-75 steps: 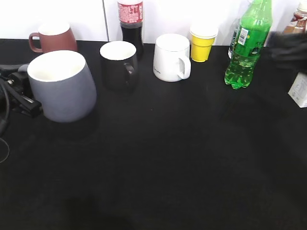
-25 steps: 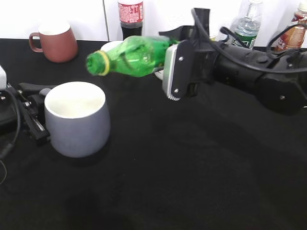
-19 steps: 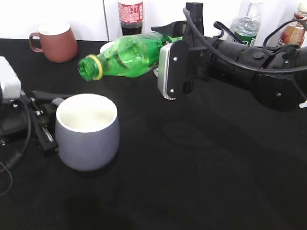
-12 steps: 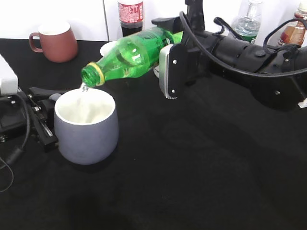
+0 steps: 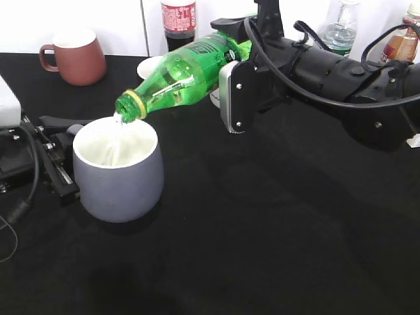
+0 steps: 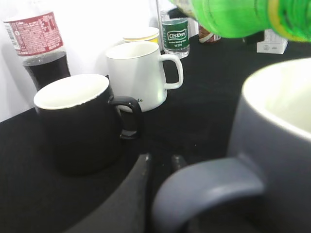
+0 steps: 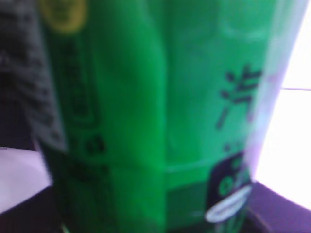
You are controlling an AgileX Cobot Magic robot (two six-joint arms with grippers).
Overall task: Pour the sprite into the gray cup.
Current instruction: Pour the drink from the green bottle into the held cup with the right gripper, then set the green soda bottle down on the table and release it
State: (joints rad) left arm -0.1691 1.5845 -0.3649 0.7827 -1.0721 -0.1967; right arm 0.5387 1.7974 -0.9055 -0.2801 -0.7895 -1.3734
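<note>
The sprite (image 5: 180, 75), a green bottle with a yellow neck ring, is held tipped with its open mouth down-left over the gray cup (image 5: 118, 170). A clear stream runs from the mouth into the cup's white inside. My right gripper (image 5: 237, 62) is shut on the bottle's body; the label fills the right wrist view (image 7: 160, 116). My left gripper (image 5: 62, 154) is shut on the gray cup's loop handle (image 6: 209, 189), left of the cup. The bottle's neck shows at the top of the left wrist view (image 6: 243, 17).
A reddish-brown mug (image 5: 73, 56) stands back left. A cola bottle (image 5: 178, 20), a black mug (image 6: 77, 124), a white mug (image 6: 138, 73), a yellow cup (image 6: 141, 35) and a clear water bottle (image 5: 341, 26) stand along the back. A brown drink bottle (image 5: 401, 29) is far right.
The right gripper has tipped the sprite further, mouth lowered over the gray cup, and liquid now streams in. The left gripper has shifted the cup slightly under the mouth.
</note>
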